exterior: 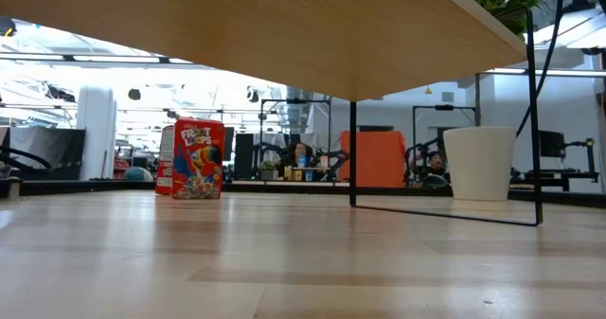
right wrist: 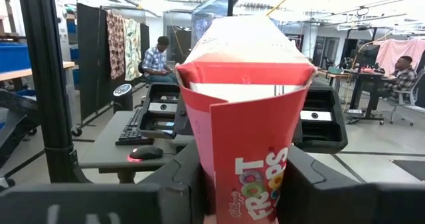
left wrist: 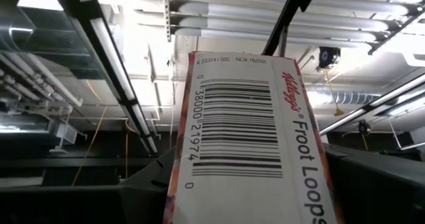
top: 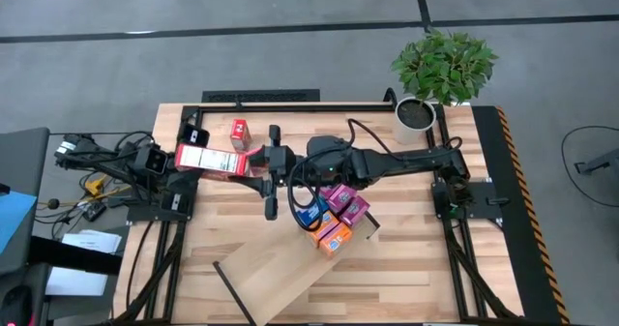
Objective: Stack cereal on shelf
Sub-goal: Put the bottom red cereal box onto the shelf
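Observation:
A red Froot Loops cereal box hangs level above the table's far left, between my two grippers. My left gripper is part open at its left end, and my right gripper is shut on its right end. In the left wrist view the box's barcode side fills the middle. A second red box stands upright on the tabletop beyond it, also seen in the low view. Several orange, pink and blue boxes sit on the far end of the pale shelf. My left gripper is part open at the box's left end, coming from the table's left side. The box runs away from it along the fingers, lifted clear of the table. The fingers themselves show along the wrist picture's bottom edge. My right gripper pinches the box's right end between its two fingers, coming level from the table's right. The fingers lie on the box's two broad sides, and the cardboard is dented in between them. The box is clear of the table.
The shelf stands on thin black legs and its underside spans the low view. A green plant in a white pot stands at the far right. Cables and gear lie off the left edge.

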Robot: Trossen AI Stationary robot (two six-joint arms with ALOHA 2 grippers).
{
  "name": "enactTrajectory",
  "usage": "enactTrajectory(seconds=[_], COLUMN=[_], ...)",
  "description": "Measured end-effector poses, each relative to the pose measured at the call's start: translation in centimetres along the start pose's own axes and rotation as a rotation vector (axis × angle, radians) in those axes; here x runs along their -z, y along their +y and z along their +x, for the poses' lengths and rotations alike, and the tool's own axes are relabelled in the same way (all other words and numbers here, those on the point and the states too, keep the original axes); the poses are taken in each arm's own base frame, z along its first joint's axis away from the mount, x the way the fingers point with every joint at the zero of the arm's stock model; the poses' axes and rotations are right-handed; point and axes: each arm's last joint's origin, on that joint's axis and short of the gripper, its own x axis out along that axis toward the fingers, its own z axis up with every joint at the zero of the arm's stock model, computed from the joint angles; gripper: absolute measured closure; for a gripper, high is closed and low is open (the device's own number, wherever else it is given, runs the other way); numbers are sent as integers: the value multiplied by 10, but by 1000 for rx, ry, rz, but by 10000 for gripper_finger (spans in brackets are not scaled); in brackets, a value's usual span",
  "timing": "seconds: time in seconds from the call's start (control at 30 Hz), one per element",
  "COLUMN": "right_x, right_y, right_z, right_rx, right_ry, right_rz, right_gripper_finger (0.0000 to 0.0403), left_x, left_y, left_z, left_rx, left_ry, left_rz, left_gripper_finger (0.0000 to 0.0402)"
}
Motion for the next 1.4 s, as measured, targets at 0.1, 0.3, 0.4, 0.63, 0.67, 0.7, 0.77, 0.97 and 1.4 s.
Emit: enactTrajectory(seconds=[0.1,0.3,0.4,0.63,0.67,0.7,0.77,0.97,1.4], right_x=[1,3,2,-12,-13,-13,-16,-21,-20], right_y=[0,0,-1,-9,-10,-11,-13,-17,-21], right_z=[0,-5,-12,-26,-30,-35,-43,-71,-79], right_rx=[-1,-7,-5,18,16,11,13,6,-39], right_ry=[6,100,168,212,240,284,336,518,586], right_rz=[-1,-17,-29,-44,-45,-45,-31,-10,-7], right_gripper_finger=[257,249,253,259,257,255,252,257,258], left_x=[4,12,17,20,20,20,18,10,-29], left_y=[0,-2,-2,-2,-1,-1,0,4,10], left_z=[-1,-13,-23,-45,-49,-52,-58,-66,-37], left_rx=[-2,16,10,34,37,41,32,10,-50], left_ry=[72,325,465,717,754,785,820,831,777], left_rz=[-32,-143,-206,-408,-431,-450,-485,-495,-240], left_gripper_finger=[227,179,154,128,127,127,127,127,127])
